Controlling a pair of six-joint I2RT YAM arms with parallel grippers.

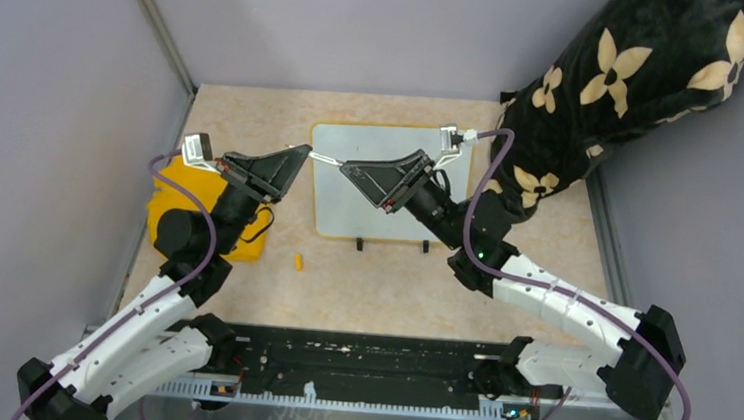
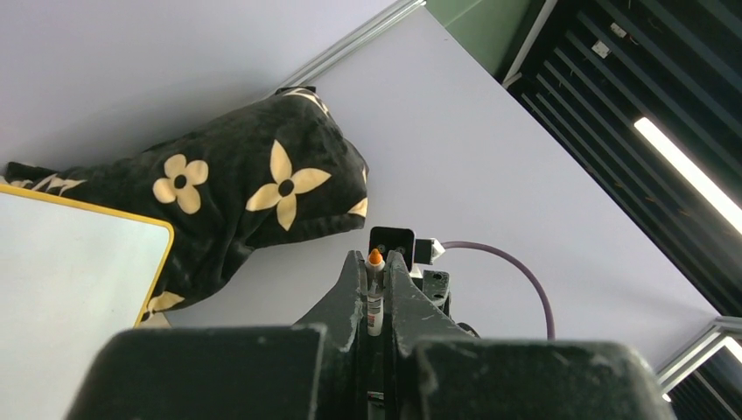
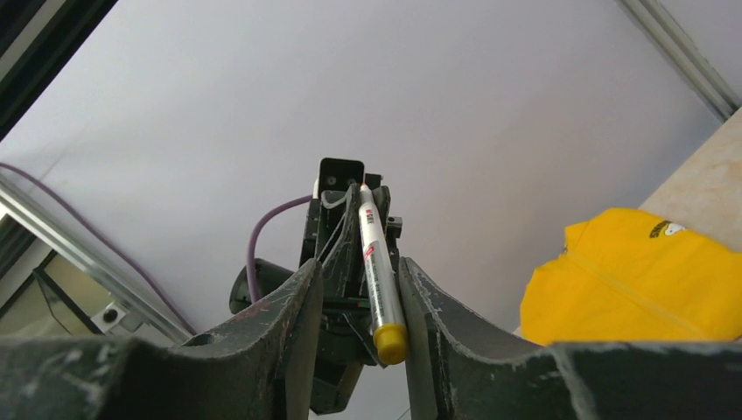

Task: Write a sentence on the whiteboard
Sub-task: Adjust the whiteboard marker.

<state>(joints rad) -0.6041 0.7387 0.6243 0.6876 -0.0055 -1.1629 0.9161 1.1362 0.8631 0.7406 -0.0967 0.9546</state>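
- While the left gripper (image 1: pixel 302 152) is clamping the marker (image 3: pixel 374 262) by its barrel, with the orange tip poking out past the fingers, the right gripper (image 1: pixel 351 168) is reaching in from the right. Its jaws are flanking the same marker, but I cannot tell whether they are pinching it.
- Both arms are meeting tip to tip over the far left corner of the whiteboard (image 1: pixel 348 213). This is looking like a hand-over, likely so that the right arm is getting the pen at an angle fit for writing.
- The whiteboard is lying flat in the middle of the table (image 1: pixel 372 280), with its two black feet pointing toward the near side. No sentence is showing on it from above, and its face is looking blank.
- A small orange cap (image 1: pixel 298 260) is lying on the table near the board's near left corner, apart from it, which is fitting a pen made ready for use.
- A yellow cloth (image 1: pixel 170 204) is lying at the left under the left arm.
- A dark flowered cushion (image 1: pixel 619 79) is slumping in the far right corner, just beside the board's right edge.
- The tabletop is showing pale, marbled beige, grey walls (image 1: pixel 56 95) are closing in on the left, far and right sides, and a black rail (image 1: pixel 365 370) is carrying the arm bases along the near edge.
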